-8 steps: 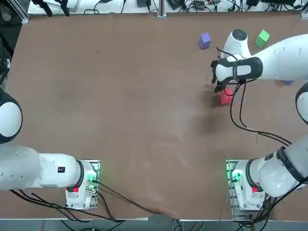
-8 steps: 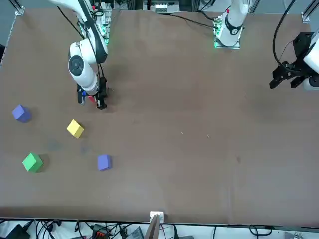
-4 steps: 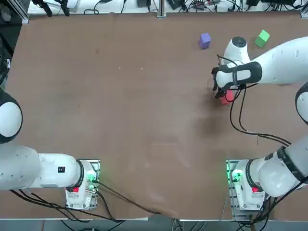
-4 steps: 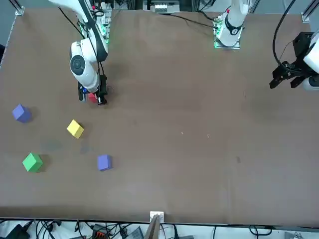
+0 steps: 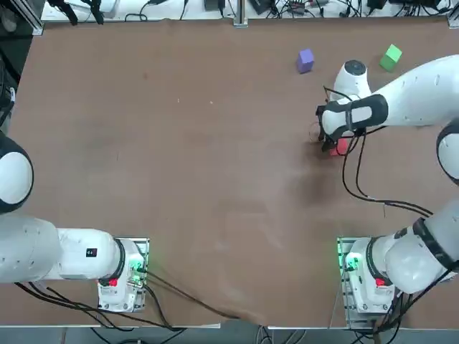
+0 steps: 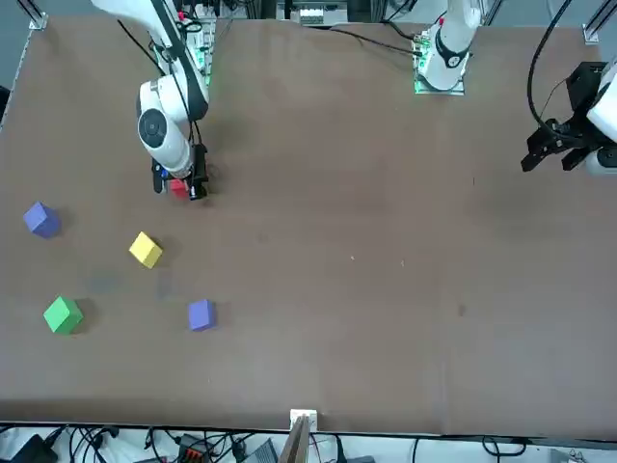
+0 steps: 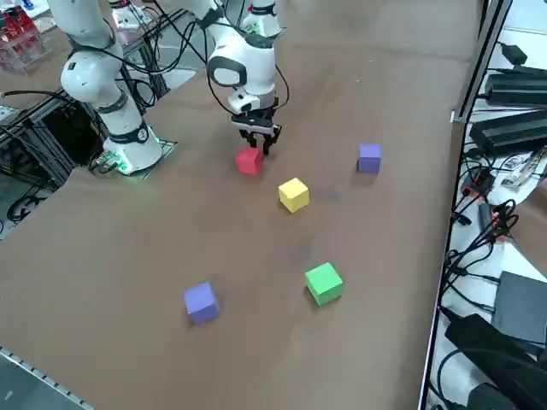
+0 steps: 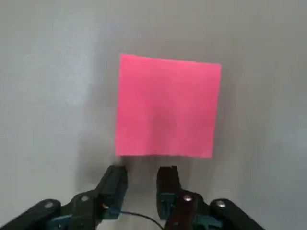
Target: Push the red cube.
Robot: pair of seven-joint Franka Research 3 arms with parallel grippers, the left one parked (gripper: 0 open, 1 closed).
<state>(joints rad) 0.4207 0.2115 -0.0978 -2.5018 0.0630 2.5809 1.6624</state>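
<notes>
Evidently, the small solid red cube with plain matte faces [image 7: 249,160] sits on the brown bench [image 7: 171,265], towards its right side, with the right tool [image 8: 144,177] low on the cube's far side and somewhat to its left. The tool's black fingers stand partly open with nothing between them, their tips just beside one face of the cube; whether they touch it, I cannot tell. That placing suggests a push back towards the near edge rather than a grasp, since the cube lies outside the gap. Narrowed fingers would give a more compact pushing front, though contact away from the face's middle could make the cube turn.

As for its direction, the cube has no long axis, all its sides looking about equal. Its facing side runs nearly parallel to the line between the fingertips, only slightly skewed. The yellow cube [image 7: 294,195] rests farther out, well apart, so it should not hinder a nearward push.
</notes>
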